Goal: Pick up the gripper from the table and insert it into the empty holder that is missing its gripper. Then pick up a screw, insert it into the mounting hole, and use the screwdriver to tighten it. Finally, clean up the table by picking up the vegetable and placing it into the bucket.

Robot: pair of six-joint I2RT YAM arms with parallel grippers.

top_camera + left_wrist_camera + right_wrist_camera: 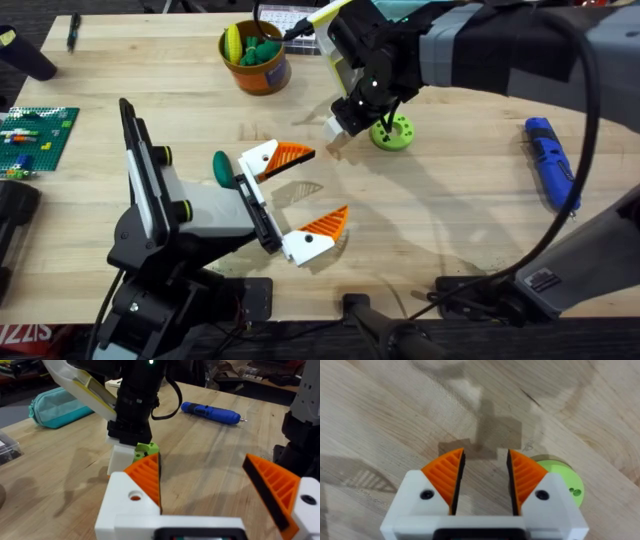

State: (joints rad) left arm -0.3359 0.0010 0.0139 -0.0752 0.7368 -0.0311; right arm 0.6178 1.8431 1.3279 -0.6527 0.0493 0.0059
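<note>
The dark-green vegetable (222, 168) lies on the table, just left of the base of my left gripper's far finger. My left gripper (314, 190) (205, 485) hovers open wide over bare wood, nothing between its orange pads. The orange bucket (256, 72) stands at the back with yellow corn and green pieces inside. My right gripper (338, 128) (485, 480) points down at the table, open by a narrow gap and holding nothing, right beside a lime-green ring (392, 131) (562, 480) (146, 450). The blue screwdriver (552, 160) (210, 412) lies at the right. The loose gripper, holder and screw are out of view.
A green brick plate (35, 135) with small bricks sits at the left edge. A teal pouch (55, 407) lies behind the right arm. A clear box (290, 22) stands at the back beside the bucket. Bare wood stretches between the two grippers and toward the front edge.
</note>
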